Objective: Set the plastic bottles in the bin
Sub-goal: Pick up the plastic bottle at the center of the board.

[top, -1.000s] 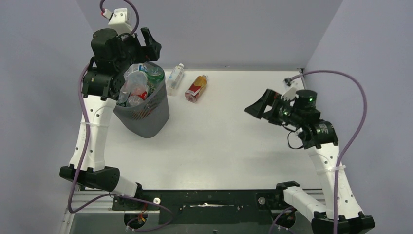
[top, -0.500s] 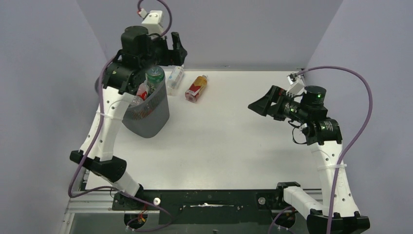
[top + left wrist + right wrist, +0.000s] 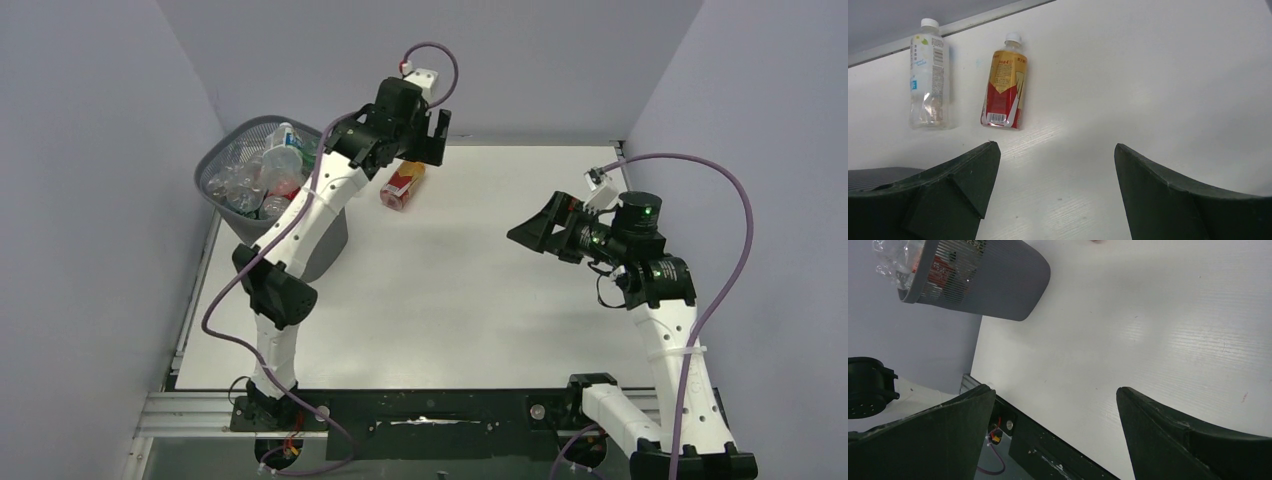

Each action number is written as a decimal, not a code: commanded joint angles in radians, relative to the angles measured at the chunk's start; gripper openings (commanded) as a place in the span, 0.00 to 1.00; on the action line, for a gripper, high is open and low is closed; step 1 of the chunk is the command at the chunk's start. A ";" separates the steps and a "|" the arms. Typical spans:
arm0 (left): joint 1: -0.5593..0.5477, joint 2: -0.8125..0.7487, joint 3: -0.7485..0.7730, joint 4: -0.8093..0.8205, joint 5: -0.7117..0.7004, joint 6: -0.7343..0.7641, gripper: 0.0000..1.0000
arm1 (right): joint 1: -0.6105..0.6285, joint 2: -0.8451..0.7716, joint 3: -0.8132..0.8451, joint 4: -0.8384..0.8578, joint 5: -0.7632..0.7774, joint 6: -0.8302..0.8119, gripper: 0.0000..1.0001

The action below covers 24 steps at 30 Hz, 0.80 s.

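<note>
The dark grey mesh bin (image 3: pixel 222 150) stands at the back left, filled with several plastic bottles (image 3: pixel 265 170). It also shows in the right wrist view (image 3: pixel 998 285). An amber bottle with a red label (image 3: pixel 403 185) lies on the white table right of the bin. In the left wrist view it (image 3: pixel 1004 90) lies beside a clear bottle with a white cap (image 3: pixel 928 75). My left gripper (image 3: pixel 432 135) is open and empty, above the table just right of these two bottles (image 3: pixel 1055 145). My right gripper (image 3: pixel 530 228) is open and empty over the right side (image 3: pixel 1055 390).
The back wall runs just behind the two bottles. The white table (image 3: pixel 450 290) spreads between the arms. The table's near edge with a black rail (image 3: pixel 1048 450) shows in the right wrist view.
My left arm has swung right from above the bin to the back middle, over the two lying bottles. The bin's top now shows. The right gripper has shifted slightly.
</note>
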 commanded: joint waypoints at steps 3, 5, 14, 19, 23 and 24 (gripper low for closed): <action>-0.024 0.079 0.037 0.026 -0.126 0.045 0.86 | -0.004 0.001 -0.003 0.033 -0.024 -0.004 0.98; -0.030 0.115 0.035 0.037 -0.162 0.061 0.85 | -0.004 0.001 -0.009 0.032 -0.025 -0.004 0.98; -0.036 0.235 0.035 0.098 -0.294 0.109 0.86 | -0.004 -0.010 -0.042 0.036 -0.028 0.003 0.98; -0.036 0.293 0.035 0.156 -0.340 0.131 0.87 | -0.004 -0.023 -0.051 0.025 -0.029 0.005 0.98; -0.035 0.336 0.035 0.201 -0.358 0.151 0.87 | -0.003 -0.033 -0.053 0.015 -0.025 0.004 0.98; -0.035 0.345 0.035 0.211 -0.367 0.157 0.87 | -0.003 -0.034 -0.053 0.012 -0.026 0.005 0.98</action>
